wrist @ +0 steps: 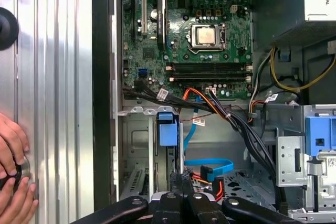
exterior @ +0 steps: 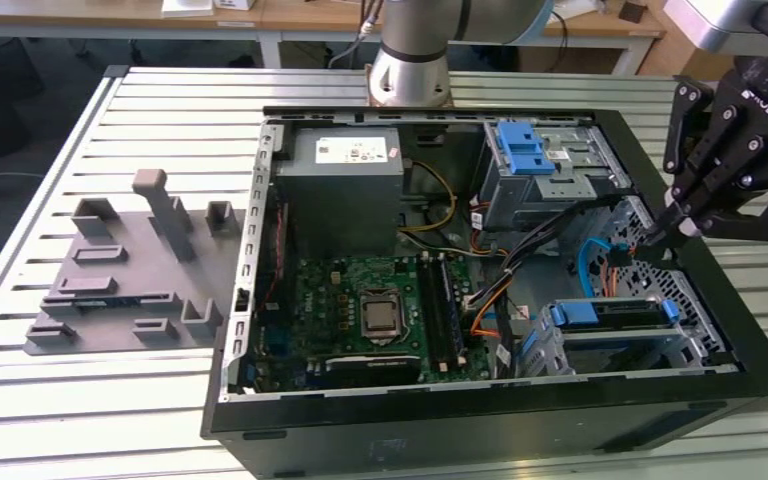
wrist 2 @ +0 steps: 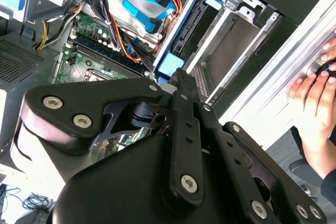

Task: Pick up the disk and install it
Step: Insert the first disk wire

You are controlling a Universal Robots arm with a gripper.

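The disk, edged by blue side rails, sits in the drive bay at the near corner of the open computer case, on the exterior view's right. My gripper hangs above that side of the case, a little behind the disk, shut with nothing between its fingers. In the first wrist view the closed gripper points down over the bay, short of the disk's blue end tab. In the second wrist view the gripper lies close to the same blue tab, and the disk's dark edge runs into the bay.
A silver cage with a blue latch and a grey power supply box fill the case's far half; cables cross near the gripper. A grey fixture lies left on the slatted table. A person's hand rests on the table by the case.
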